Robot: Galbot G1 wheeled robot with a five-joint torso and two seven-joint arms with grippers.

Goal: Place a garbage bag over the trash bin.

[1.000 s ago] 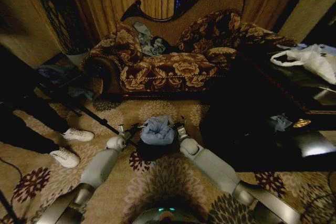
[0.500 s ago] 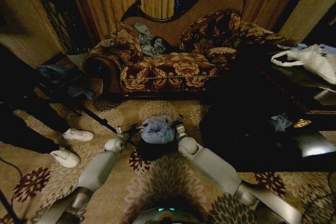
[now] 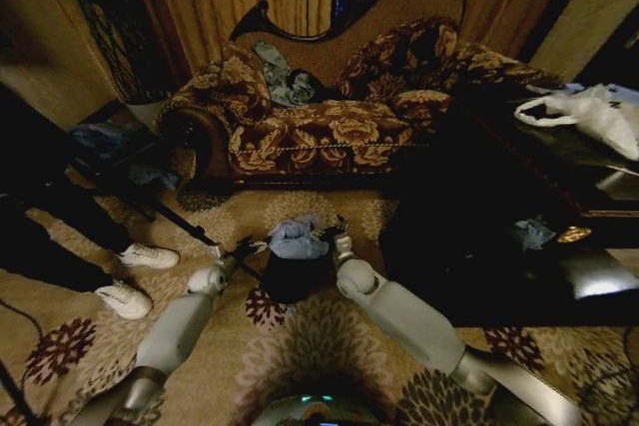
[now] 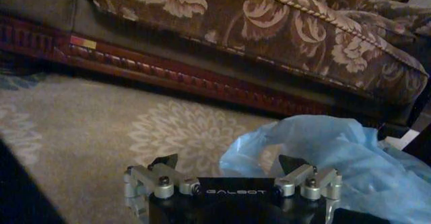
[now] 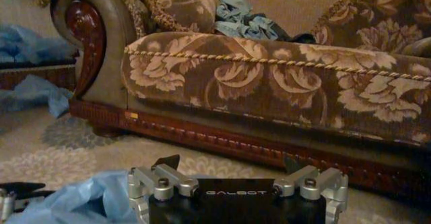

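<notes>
Garbage bag (image 3: 298, 237) bunched atop trash bin (image 3: 290, 276): thin, limp, slippery film; best pinched at its edge. Left gripper (image 4: 230, 163) and right gripper (image 5: 231, 163) flank the bin, jaws apart, empty.

Both arms reach forward and low. The left gripper (image 3: 243, 246) and right gripper (image 3: 336, 236) sit well apart — each with jaws spread wide (nothing between them).

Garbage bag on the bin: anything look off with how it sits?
Yes. The garbage bag lies bunched in a heap on top of the trash bin, not spread over the rim. The left pincer and right pincer flank it, both open, so neither holds the film.
</notes>
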